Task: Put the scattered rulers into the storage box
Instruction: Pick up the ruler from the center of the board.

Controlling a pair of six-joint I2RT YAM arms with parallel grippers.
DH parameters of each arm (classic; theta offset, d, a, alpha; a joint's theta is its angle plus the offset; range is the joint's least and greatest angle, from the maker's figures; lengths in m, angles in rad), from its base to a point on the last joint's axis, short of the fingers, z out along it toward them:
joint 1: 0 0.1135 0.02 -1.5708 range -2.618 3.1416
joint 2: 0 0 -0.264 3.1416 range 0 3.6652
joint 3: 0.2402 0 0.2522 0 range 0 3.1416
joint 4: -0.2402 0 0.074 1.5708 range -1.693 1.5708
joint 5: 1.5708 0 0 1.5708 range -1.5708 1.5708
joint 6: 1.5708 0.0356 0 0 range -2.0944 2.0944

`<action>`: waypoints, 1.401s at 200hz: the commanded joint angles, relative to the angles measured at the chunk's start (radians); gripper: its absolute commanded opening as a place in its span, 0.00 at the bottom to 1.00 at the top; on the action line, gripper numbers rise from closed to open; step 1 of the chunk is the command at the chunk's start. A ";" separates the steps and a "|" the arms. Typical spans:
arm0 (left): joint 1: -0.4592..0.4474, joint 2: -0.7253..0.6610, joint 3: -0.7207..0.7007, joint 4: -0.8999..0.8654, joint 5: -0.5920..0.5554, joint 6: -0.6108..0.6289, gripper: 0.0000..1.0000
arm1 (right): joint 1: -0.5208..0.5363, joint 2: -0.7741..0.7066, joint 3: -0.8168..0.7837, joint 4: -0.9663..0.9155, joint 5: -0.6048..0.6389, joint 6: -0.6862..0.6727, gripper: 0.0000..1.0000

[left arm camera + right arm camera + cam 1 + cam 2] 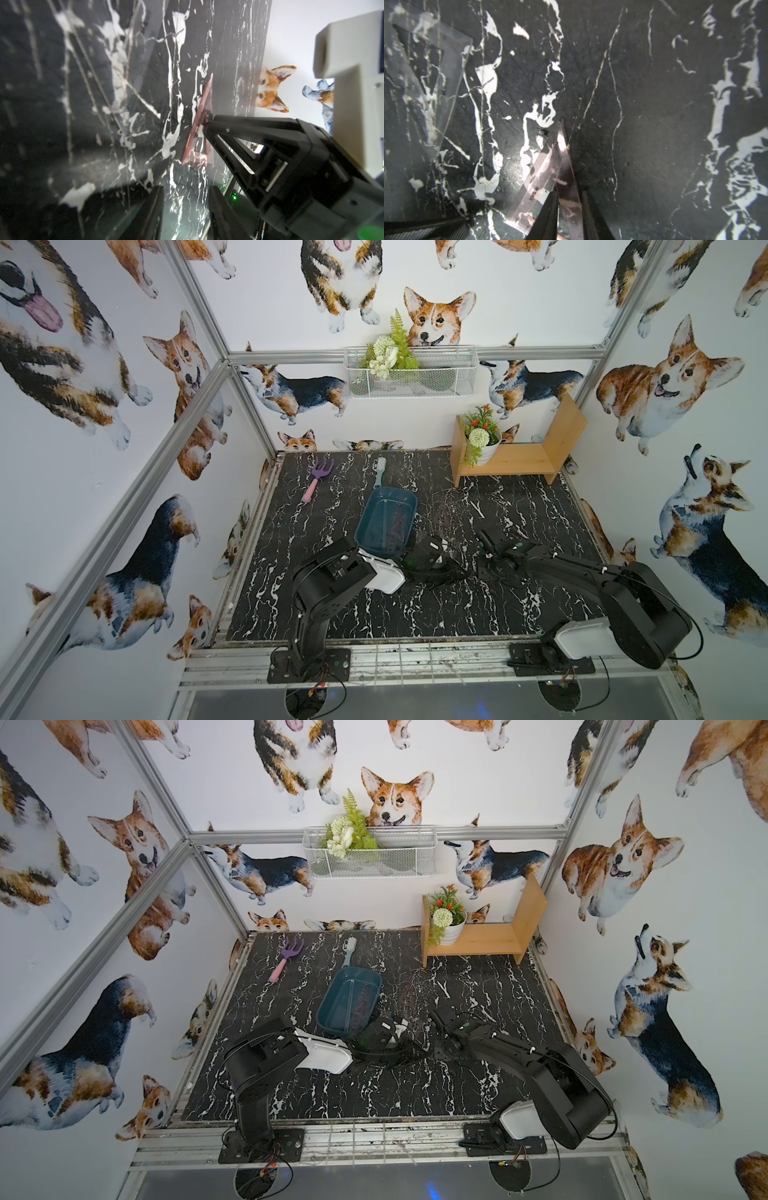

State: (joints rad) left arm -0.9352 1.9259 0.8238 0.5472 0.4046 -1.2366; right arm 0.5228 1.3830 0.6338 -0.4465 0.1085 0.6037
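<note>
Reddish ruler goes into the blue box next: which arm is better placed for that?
Right. The right tool looks pinched on the reddish ruler, as both wrist views show. The left tool stands open and empty near the storage box, so it would probably have to take the ruler over first.

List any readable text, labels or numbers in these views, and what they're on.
Nothing can be read.
On the pink ruler: scale ticks and small print, too blurred to read.
On the clear ruler: faint marks, unreadable.
</note>
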 commanded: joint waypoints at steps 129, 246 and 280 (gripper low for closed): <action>-0.003 0.041 0.042 -0.092 -0.014 0.070 0.41 | -0.004 0.024 -0.068 0.055 -0.120 0.016 0.21; 0.024 -0.037 0.069 -0.319 -0.130 0.218 0.43 | -0.005 0.014 -0.088 0.081 -0.181 0.013 0.18; 0.024 -0.025 0.087 -0.317 -0.131 0.219 0.43 | -0.006 0.002 -0.083 0.060 -0.156 0.015 0.19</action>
State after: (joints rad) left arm -0.9123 1.8877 0.9039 0.2977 0.2958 -1.0389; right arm 0.5156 1.3804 0.5617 -0.2256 -0.0013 0.6041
